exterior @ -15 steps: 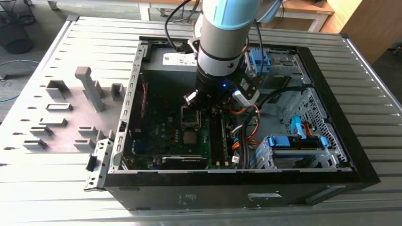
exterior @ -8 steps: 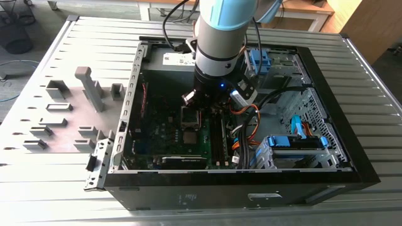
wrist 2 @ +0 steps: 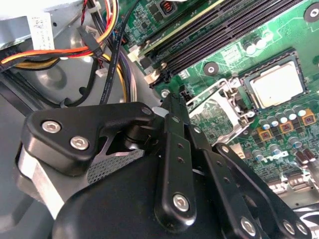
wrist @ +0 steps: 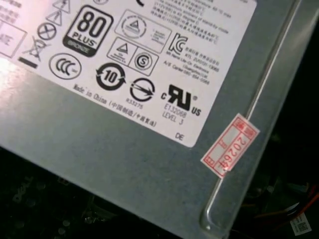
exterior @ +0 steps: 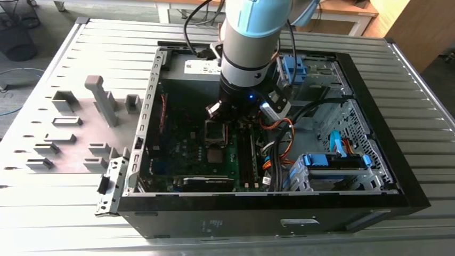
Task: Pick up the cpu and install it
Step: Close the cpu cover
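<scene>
The cpu (wrist 2: 276, 84), a small square chip with a silvery-grey top, lies flat in its socket on the green motherboard (wrist 2: 234, 55). In the exterior view the cpu (exterior: 215, 155) shows as a small grey square low on the board. The socket's metal frame (wrist 2: 217, 97) stands swung open between the chip and my gripper (wrist 2: 172, 99). My gripper (exterior: 221, 118) hangs inside the open computer case (exterior: 370, 106), just above the board and beside the open frame (exterior: 215, 130). It is apart from the chip, and nothing shows in its grasp.
Memory slots (wrist 2: 224, 30) run beside the socket. Orange, yellow and black cables (wrist 2: 75, 50) crowd the case near my gripper. A grey power supply (wrist: 124, 164) with a white label sits close by. Blue drive cages (exterior: 334, 160) fill the exterior view's right. Grey holder blocks (exterior: 71, 128) stand outside the case.
</scene>
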{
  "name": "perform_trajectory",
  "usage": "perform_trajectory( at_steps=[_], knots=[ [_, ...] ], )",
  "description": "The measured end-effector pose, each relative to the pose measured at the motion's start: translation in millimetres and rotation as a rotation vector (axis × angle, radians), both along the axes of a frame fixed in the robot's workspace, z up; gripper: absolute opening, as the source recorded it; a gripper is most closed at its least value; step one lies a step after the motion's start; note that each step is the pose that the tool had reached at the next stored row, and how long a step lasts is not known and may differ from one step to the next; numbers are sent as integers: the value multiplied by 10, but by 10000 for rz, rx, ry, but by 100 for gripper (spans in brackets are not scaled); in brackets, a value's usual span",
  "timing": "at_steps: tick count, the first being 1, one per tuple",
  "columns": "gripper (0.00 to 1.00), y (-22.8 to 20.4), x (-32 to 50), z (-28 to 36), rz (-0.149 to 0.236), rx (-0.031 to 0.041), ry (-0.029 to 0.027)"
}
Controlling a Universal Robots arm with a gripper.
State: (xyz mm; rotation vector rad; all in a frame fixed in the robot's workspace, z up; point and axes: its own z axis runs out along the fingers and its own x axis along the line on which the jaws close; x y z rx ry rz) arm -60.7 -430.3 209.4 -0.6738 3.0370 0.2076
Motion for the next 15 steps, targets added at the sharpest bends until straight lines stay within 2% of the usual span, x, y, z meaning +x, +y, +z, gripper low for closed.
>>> perform_trajectory(
  at_steps=[15],
  knots=[
    [11,-1,-15,-31,1,83,0]
  ],
)
